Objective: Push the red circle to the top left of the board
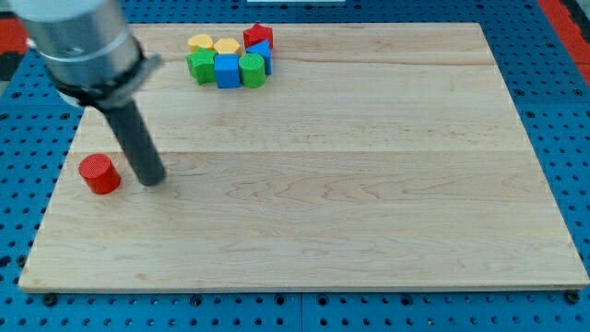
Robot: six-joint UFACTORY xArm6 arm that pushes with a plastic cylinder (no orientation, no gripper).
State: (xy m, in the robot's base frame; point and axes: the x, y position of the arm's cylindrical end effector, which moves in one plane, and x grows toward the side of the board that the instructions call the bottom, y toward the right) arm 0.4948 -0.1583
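- A wooden board (369,184) lies on a blue pegboard table (553,55), filling most of the camera view.
- The robot arm (78,41) reaches in from the view's top left corner, grey at its housing and ending in a straight dark rod (134,138).
- My tip (153,181) rests on the board near its left edge, about halfway down.
- There is no claw on this arm, only the rod, so nothing opens, closes or grips here.
- The red circle (99,173), the block named in the task, stands just beside my tip at its 9 o'clock, with a narrow strip of bare wood between the two.
- The red circle sits close to the board's left edge, at roughly mid height, well apart from the top left corner.
- A cluster of blocks is packed together near the board's top edge, at about 1 o'clock from my tip and well apart from it.
- In that cluster, two yellow blocks, a rounded one (200,42) and one beside it (227,46), form the back row with a red star (258,37) at their 3 o'clock.
- In front of them sit a green block (200,65), a blue cube (227,71) and a green cylinder (252,70), left to right, touching.
- Another blue block (263,53) peeks out behind the green cylinder; its shape is hard to make out.
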